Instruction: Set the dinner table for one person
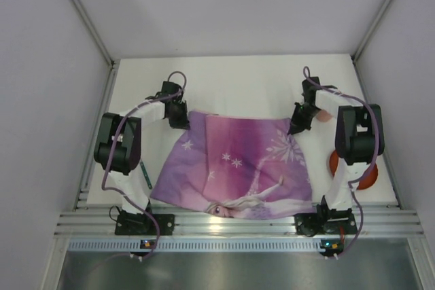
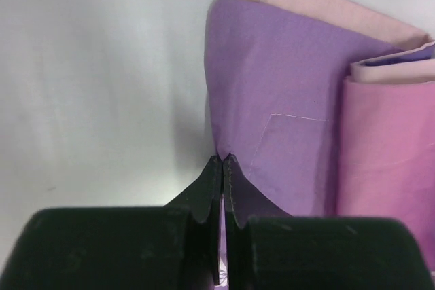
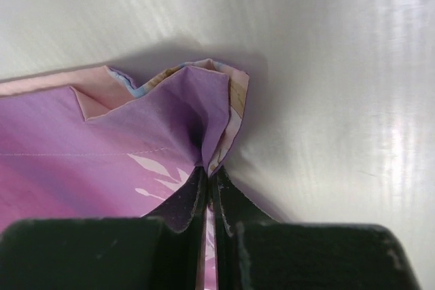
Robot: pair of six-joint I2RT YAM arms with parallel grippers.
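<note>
A purple snowflake-printed princess placemat (image 1: pixel 238 168) lies crumpled and partly folded on the white dinner table (image 1: pixel 238 83). My left gripper (image 1: pixel 181 121) is shut on the placemat's far left corner; in the left wrist view the gripper (image 2: pixel 223 159) pinches the purple cloth (image 2: pixel 285 106). My right gripper (image 1: pixel 295 127) is shut on the far right corner; in the right wrist view the gripper (image 3: pixel 208 171) clamps the bunched corner (image 3: pixel 204 100). The mat's near edge reaches the ribbed aluminium rail (image 1: pixel 231 222).
An orange-red round object (image 1: pixel 363 171) lies at the right, mostly hidden behind the right arm. A pinkish object (image 1: pixel 325 116) shows by the right wrist. A thin green item (image 1: pixel 147 176) lies by the left arm. White walls enclose the table.
</note>
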